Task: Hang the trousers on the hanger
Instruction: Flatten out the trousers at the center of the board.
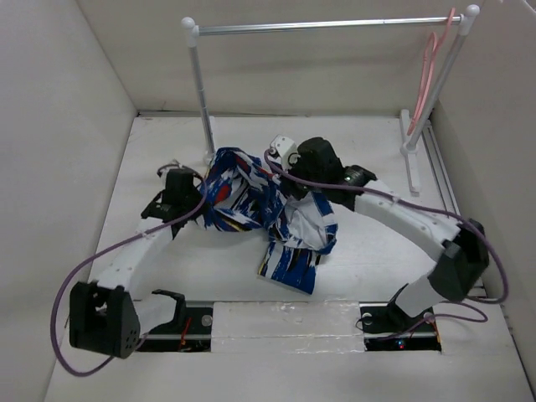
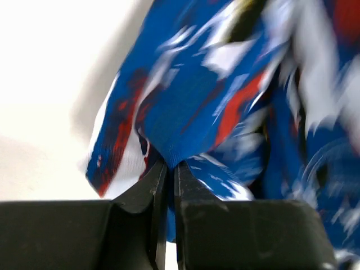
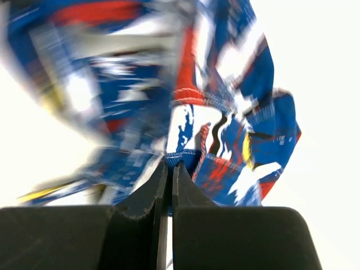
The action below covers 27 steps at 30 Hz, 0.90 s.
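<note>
The blue printed trousers hang bunched between my two grippers above the middle of the table, one leg trailing down to the table. My left gripper is shut on a fold of the cloth at the trousers' left edge. My right gripper is shut on a stitched hem of the trousers. The pink hanger hangs by its hook from the right end of the rail, far from both grippers.
A silver rail on two white posts spans the back of the table. The right post's base stands at the back right. White walls close in the left, back and right sides.
</note>
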Motion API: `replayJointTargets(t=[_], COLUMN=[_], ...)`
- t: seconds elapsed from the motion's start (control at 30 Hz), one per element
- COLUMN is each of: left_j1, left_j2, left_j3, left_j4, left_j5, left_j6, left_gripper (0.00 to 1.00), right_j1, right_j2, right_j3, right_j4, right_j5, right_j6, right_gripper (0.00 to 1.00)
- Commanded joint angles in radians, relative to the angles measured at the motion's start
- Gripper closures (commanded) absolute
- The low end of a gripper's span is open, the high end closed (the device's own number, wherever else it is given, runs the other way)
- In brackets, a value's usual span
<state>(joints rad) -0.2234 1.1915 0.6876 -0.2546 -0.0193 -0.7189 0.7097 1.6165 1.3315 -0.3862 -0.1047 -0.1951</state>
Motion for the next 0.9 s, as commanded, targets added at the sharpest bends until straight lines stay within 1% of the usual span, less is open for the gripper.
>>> replayJointTargets(t=[0.0, 0.03, 0.07, 0.1, 0.13, 0.17, 0.2, 0.23, 0.27, 0.33, 0.37, 0.4, 0.43, 0.47, 0.5, 0.53, 0.57, 0.6, 0.63, 0.7, 0.73, 0.77, 0.8, 0.83, 0.87], left_j1=[0.01, 0.01, 0.021, 0.021, 0.021, 0.021, 0.021, 0.021, 0.021, 0.021, 0.021, 0.021, 0.021, 0.021, 0.021, 0.021, 0.021, 0.021, 0.021, 0.021, 0.021, 0.021, 0.021, 0.021, 0.021], left_j2=[-0.177, -0.199, -0.223, -0.251, -0.26, -0.27, -0.279, -0.283, -0.285, -0.288, -0.285, -0.27, -0.259, -0.248, -0.215, -0.199, -0.181, -0.149, -0.129, -0.04, -0.005, 0.081, 0.133, 0.187, 0.248], left_j3=[0.188, 0.217, 0.277, 0.315, 0.349, 0.418, 0.452, 0.484, 0.545, 0.602, 0.653, 0.694, 0.695, 0.717, 0.727, 0.736, 0.739, 0.733, 0.724, 0.702, 0.692, 0.678, 0.684, 0.708, 0.787], left_j4=[-0.067, -0.096, -0.11, -0.124, -0.149, -0.158, -0.167, -0.179, -0.179, -0.17, -0.164, -0.161, -0.16, -0.149, -0.146, -0.144, -0.127, -0.112, -0.068, -0.026, 0.023, 0.04, 0.041, -0.01, -0.065], left_j5=[-0.207, -0.24, -0.273, -0.342, -0.375, -0.408, -0.465, -0.493, -0.545, -0.571, -0.587, -0.591, -0.594, -0.593, -0.59, -0.584, -0.578, -0.558, -0.545, -0.495, -0.473, -0.44, -0.426, -0.41, -0.395], left_j6=[0.028, 0.038, 0.044, 0.062, 0.071, 0.084, 0.096, 0.12, 0.133, 0.186, 0.208, 0.235, 0.236, 0.262, 0.271, 0.277, 0.295, 0.306, 0.323, 0.358, 0.372, 0.375, 0.378, 0.375, 0.362], left_gripper=[1.0, 1.0, 1.0, 1.0, 1.0, 1.0, 1.0, 1.0, 1.0, 1.0, 1.0, 1.0, 1.0, 1.0, 1.0, 1.0, 1.0, 1.0, 1.0, 1.0, 1.0, 1.0, 0.96, 0.83, 0.69], right_j1=[0.094, 0.135, 0.157, 0.175, 0.194, 0.23, 0.246, 0.26, 0.269, 0.269, 0.249, 0.202, 0.133, 0.05, -0.125, -0.216, -0.299, -0.37, -0.469, -0.504, -0.541, -0.552, -0.552, -0.552, -0.552], right_j2=[-0.231, -0.265, -0.297, -0.34, -0.354, -0.359, -0.348, -0.331, -0.311, -0.253, -0.239, -0.239, -0.256, -0.279, -0.309, -0.337, -0.377, -0.383, -0.38, -0.346, -0.334, -0.325, -0.308, -0.3, -0.291], right_j3=[0.101, 0.148, 0.184, 0.23, 0.345, 0.415, 0.493, 0.582, 0.777, 0.962, 1.083, 1.094, 1.066, 1.005, 0.806, 0.697, 0.596, 0.431, 0.376, 0.286, 0.223, 0.195, 0.18, 0.172, 0.172], right_j4=[-0.129, -0.213, -0.259, -0.307, -0.4, -0.448, -0.495, -0.584, -0.629, -0.724, -0.749, -0.767, -0.758, -0.728, -0.685, -0.578, -0.522, -0.481, -0.424, -0.36, -0.289, -0.248, -0.225, -0.194, -0.183], right_j5=[0.022, 0.028, 0.033, 0.033, 0.022, 0.019, 0.017, -0.004, -0.015, 0.011, 0.038, 0.039, 0.013, -0.039, -0.159, -0.218, -0.272, -0.306, -0.309, -0.236, -0.215, -0.207, -0.117, -0.065, -0.003], right_j6=[-0.024, -0.023, -0.018, -0.015, -0.003, 0.005, 0.013, 0.022, 0.025, 0.045, 0.045, 0.039, 0.03, 0.016, 0.005, 0.0, 0.002, 0.003, 0.002, -0.004, -0.001, 0.005, 0.009, 0.013, 0.013], right_gripper=[1.0, 1.0, 1.0, 1.0, 1.0, 1.0, 1.0, 1.0, 1.0, 1.0, 1.0, 1.0, 1.0, 1.0, 1.0, 1.0, 1.0, 1.0, 1.0, 1.0, 1.0, 1.0, 1.0, 1.0, 1.0])
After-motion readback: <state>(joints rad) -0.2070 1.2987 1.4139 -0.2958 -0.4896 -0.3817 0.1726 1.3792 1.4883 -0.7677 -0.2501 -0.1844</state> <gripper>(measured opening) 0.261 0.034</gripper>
